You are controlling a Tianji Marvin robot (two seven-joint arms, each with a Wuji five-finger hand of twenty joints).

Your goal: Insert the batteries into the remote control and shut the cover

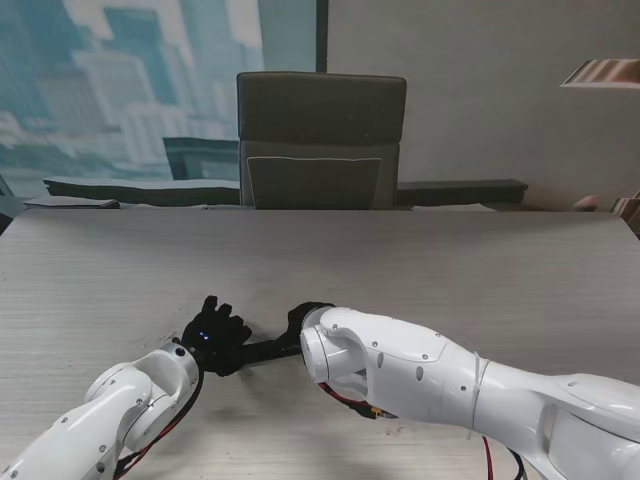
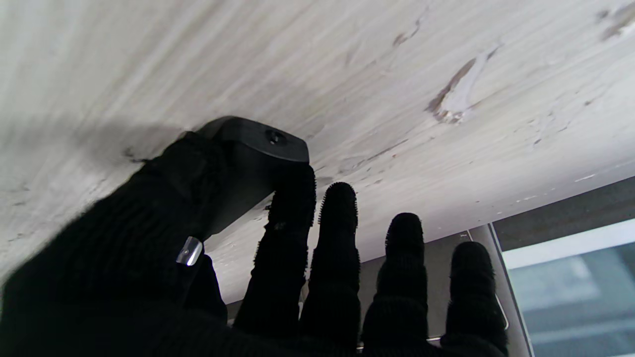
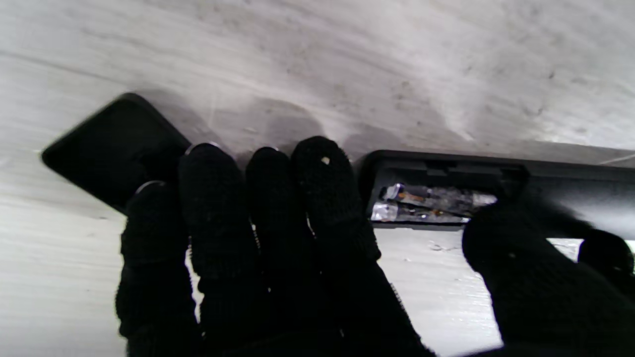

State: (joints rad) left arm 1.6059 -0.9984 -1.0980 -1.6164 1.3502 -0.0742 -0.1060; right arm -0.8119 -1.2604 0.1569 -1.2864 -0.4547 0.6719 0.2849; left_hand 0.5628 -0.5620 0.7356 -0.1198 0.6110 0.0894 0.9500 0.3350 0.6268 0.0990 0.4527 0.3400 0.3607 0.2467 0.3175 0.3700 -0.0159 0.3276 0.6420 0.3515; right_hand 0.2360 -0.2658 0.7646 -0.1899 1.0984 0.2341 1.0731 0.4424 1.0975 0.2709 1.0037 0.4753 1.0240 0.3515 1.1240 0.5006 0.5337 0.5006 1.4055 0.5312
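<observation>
The black remote control (image 3: 555,183) lies on the table with its battery compartment (image 3: 431,203) uncovered, and shiny metal shows inside. Its loose black cover (image 3: 99,144) lies flat on the table just beyond the remote's end. My right hand (image 3: 278,233) reaches out with fingers straight. The fingertips (image 3: 322,163) sit between the cover and the remote, and the thumb (image 3: 526,258) is by the compartment's edge. My left hand (image 2: 278,258) pinches the remote's other end (image 2: 258,148) between thumb and index finger. In the stand view the remote (image 1: 268,348) spans from the left hand (image 1: 212,338) to the right hand (image 1: 303,316).
The pale wooden table (image 1: 450,270) stretches away from me, with a grey chair (image 1: 320,140) behind its far edge. My right forearm (image 1: 400,365) covers much of the right hand in the stand view.
</observation>
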